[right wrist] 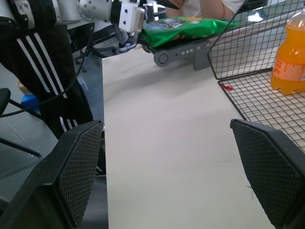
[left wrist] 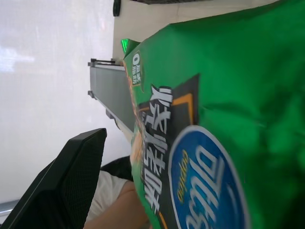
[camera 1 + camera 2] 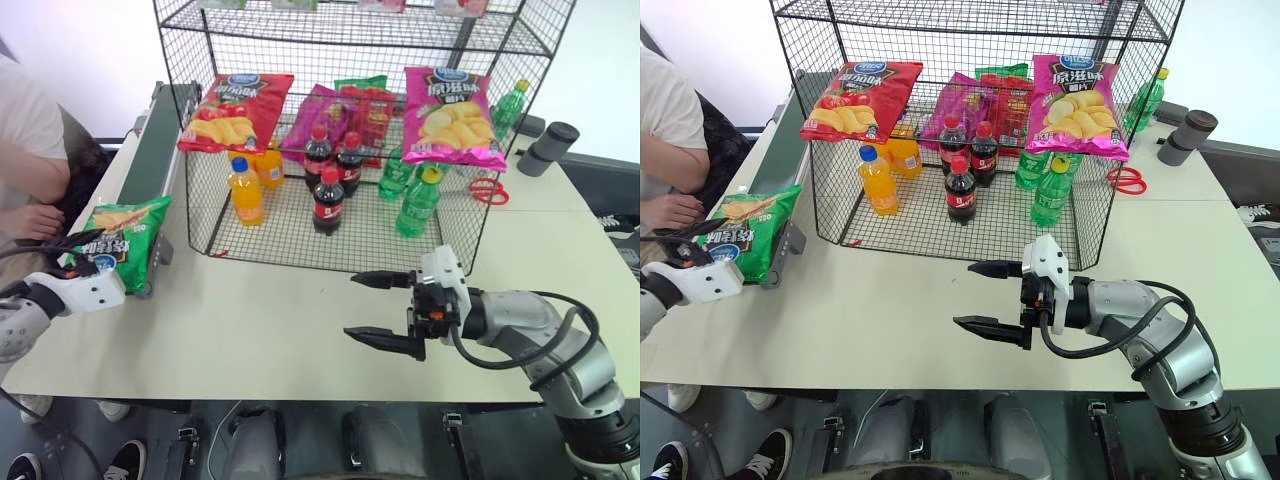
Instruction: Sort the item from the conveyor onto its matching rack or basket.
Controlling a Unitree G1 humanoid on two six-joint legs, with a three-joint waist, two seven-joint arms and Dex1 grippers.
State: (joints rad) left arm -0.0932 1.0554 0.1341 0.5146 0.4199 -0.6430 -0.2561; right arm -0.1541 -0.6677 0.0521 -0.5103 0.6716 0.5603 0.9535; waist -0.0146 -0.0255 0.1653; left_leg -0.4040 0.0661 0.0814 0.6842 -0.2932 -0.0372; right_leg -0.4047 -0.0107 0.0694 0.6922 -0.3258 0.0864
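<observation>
The item, a glossy green crisp bag (image 3: 122, 240) with a blue oval logo, lies on the near end of the conveyor (image 3: 150, 140), a dark green belt running away along the table's left edge. My left gripper (image 3: 85, 258) is at the bag's near edge, open, with the edge between its fingers. In the left wrist view one black finger (image 2: 62, 186) stands apart from the bag (image 2: 219, 119). My right gripper (image 3: 352, 306) hovers open over the bare table, pointing left, with nothing in it. The black wire rack (image 3: 280, 245) stands behind it.
On the rack hang a red crisp bag (image 3: 237, 110) and a pink crisp bag (image 3: 455, 115). Cola bottles (image 3: 328, 200), an orange drink (image 3: 246, 190) and green bottles (image 3: 417, 200) stand inside. A person's hand (image 3: 35, 220) rests left of the conveyor. Red scissors (image 3: 487, 188) lie right of the rack.
</observation>
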